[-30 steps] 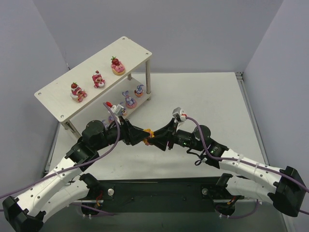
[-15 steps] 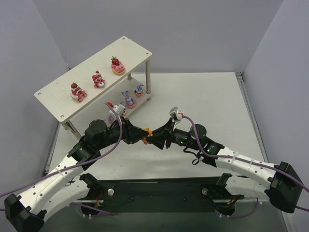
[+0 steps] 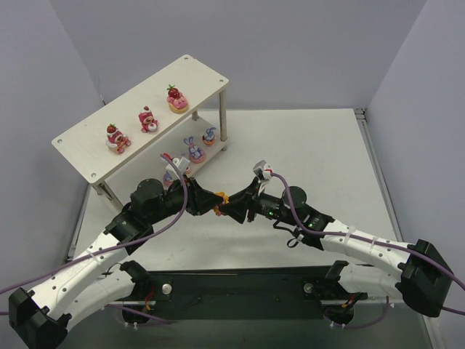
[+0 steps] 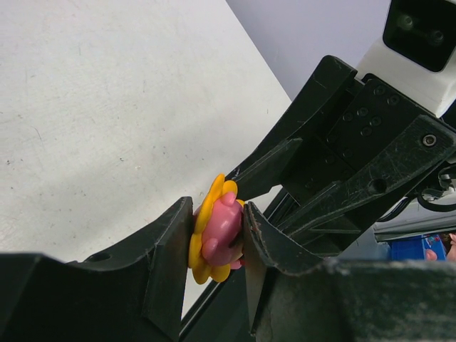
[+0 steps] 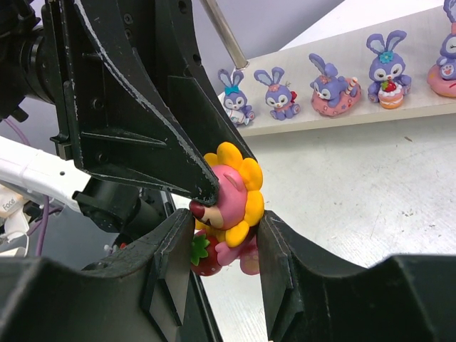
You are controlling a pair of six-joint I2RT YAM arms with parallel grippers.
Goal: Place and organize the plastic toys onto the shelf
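Passing the flower figure (image 3: pixel 224 197) from arm to arm: top view, mid-frame, with the shelf (image 3: pixel 86 147) well apart at upper left.

(a) Left wrist view. The left end effector (image 4: pixel 214 246) is clamped on the figure. One finger bears on the yellow petals and the other on the pink body.

(b) Right wrist view. The right end effector (image 5: pixel 222 242) is closed on the same figure from the opposite side, its fingers against the strawberry and the petal rim. The tips of the left fingers meet the toy's face from the upper left. Which arm carries the load cannot be told.

(c) Change over the last second. The joined fingertips have hardly moved in the top view. The right forearm has swung in behind them and the left wrist has edged forward. The figure has left neither grip and stays clear of the worktop (image 3: pixel 312 145).

(d) Reading. The hand-over is judged under way but unfinished. Release by the right arm would leave the toy with the left arm, which lies nearer the shelf.

(e) Shelf contents. Three strawberry bears (image 3: pixel 147 119) stand spaced along the upper board and the bunnies (image 5: pixel 328 84) are lined up on the lower. The flower figure is not the only toy in view not yet shelved.
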